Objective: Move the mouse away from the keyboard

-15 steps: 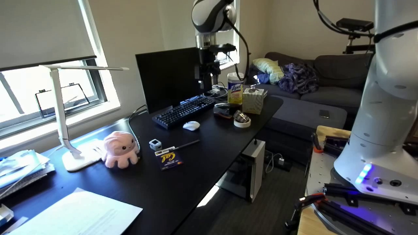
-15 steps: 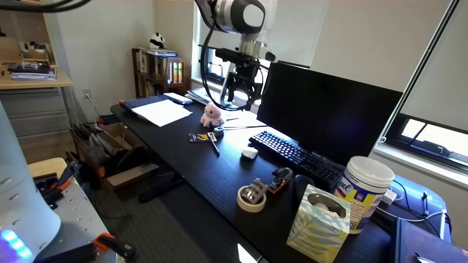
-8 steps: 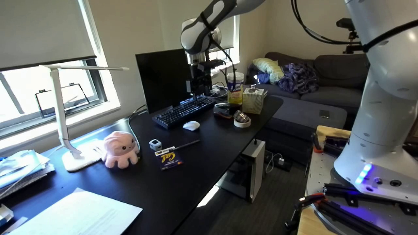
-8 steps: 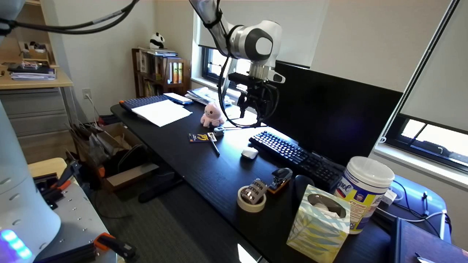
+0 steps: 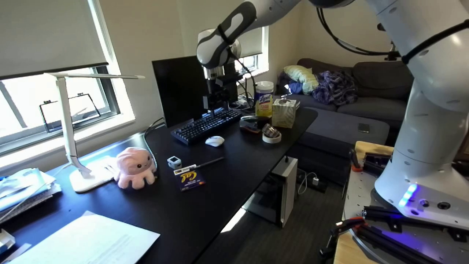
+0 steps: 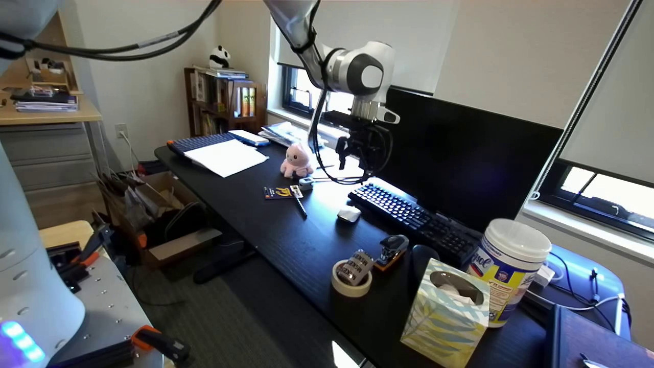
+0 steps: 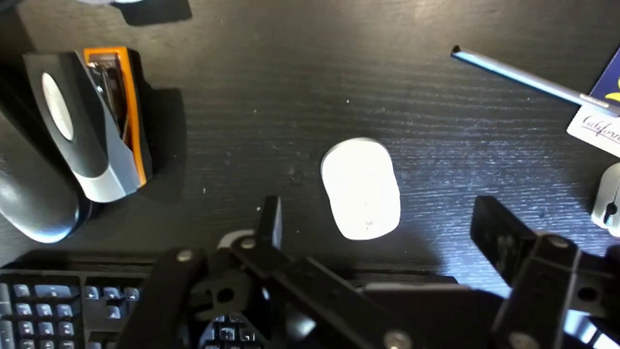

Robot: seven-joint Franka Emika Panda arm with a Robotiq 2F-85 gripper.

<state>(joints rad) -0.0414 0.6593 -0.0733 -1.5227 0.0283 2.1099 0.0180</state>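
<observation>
1. A grey couch point(image 5: 384, 86) lies beyond one short edge of the black desk point(image 5: 234, 172).
2. The monitor point(image 6: 470, 158) stands upright along the desk's back edge, closing off that side.
3. The keyboard point(image 6: 409, 219) lies just in front of the monitor.
4. The gripper point(image 7: 380, 223) hangs above the desk by the keyboard, jaws spread wide and holding nothing.
5. By the couch-end corner, near the front edge, the wipes canister point(image 6: 503, 271) stands just beside the tissue box point(image 6: 449, 312).
6. A pink plush toy point(image 5: 135, 167) sits toward the opposite short edge.
7. The stapler point(image 7: 92, 131) (orange base, grey top) and a black rounded object point(image 7: 34, 194) lie side by side before the keyboard's couch-end half, obstructing that stretch.
8. The white mouse point(image 7: 363, 194) rests between keyboard and front edge, just beside the keyboard but apart from it, near its end away from the couch.
9. A pen point(image 7: 520, 74) lies farther toward the opposite short edge, one end over a blue card point(image 5: 189, 179).
</observation>
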